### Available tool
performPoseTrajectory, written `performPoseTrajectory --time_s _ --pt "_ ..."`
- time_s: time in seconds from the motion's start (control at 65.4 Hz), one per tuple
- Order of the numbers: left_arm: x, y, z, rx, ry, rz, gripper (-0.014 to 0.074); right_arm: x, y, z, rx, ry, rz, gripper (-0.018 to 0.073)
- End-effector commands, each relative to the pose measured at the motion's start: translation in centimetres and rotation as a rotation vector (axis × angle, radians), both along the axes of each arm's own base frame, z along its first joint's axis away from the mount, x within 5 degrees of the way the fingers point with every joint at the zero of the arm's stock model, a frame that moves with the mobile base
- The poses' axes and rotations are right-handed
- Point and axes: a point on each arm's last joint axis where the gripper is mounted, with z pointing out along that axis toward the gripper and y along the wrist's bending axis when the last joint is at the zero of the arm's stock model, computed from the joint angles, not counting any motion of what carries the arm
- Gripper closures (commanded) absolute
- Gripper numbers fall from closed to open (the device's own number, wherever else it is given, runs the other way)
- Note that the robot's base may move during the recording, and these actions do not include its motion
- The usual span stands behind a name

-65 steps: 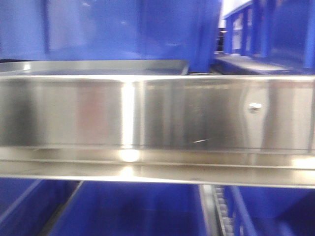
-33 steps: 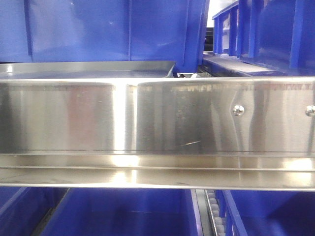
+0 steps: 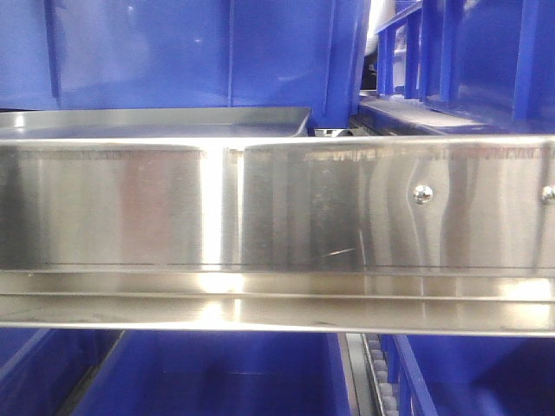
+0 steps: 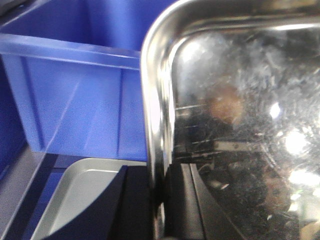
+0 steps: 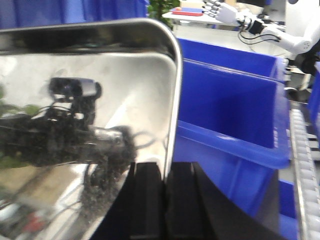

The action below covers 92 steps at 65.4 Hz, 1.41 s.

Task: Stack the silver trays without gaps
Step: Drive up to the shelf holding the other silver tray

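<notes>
Polished shelf rail (image 3: pixel 277 208) fronts silver tray (image 3: pixel 156 121), perhaps amid blue bins (image 3: pixel 199 52).

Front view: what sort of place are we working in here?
Likely a warehouse or factory storage line: blue plastic bins behind a screwed steel shelf rail, and a roller conveyor beside them.

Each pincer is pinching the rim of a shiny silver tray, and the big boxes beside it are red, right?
No, the big boxes are blue, not red; both wrist views show it. The left pincer and the right pincer do each pinch the rim of a shiny silver tray.
</notes>
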Motion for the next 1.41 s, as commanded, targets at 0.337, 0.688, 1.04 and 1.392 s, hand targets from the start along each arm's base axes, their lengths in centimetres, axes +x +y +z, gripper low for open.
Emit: performPoseTrajectory --time_s 0.337,0.688,1.04,1.392 --pt "-0.1 -1.3 0.9 -0.034 -0.076 -0.118 0.0613 -1.1 2.1 0.8 0.02 -0.072 0.234 0.0634" --pt "-0.1 -1.2 0.9 -0.027 -0.08 -0.117 0.0613 -1.0 1.9 0.8 0.013 -0.069 0.205 0.0634" --pt "-0.1 -1.3 1.0 -0.018 -0.096 -0.126 0.0613 -0.2 1.3 -0.3 -0.007 -0.002 0.076 0.0634" --pt "-0.2 0.5 0.1 0.081 0.005 0.041 0.0613 1.2 3.7 -3.6 -0.079 0.087 0.065 0.0634"
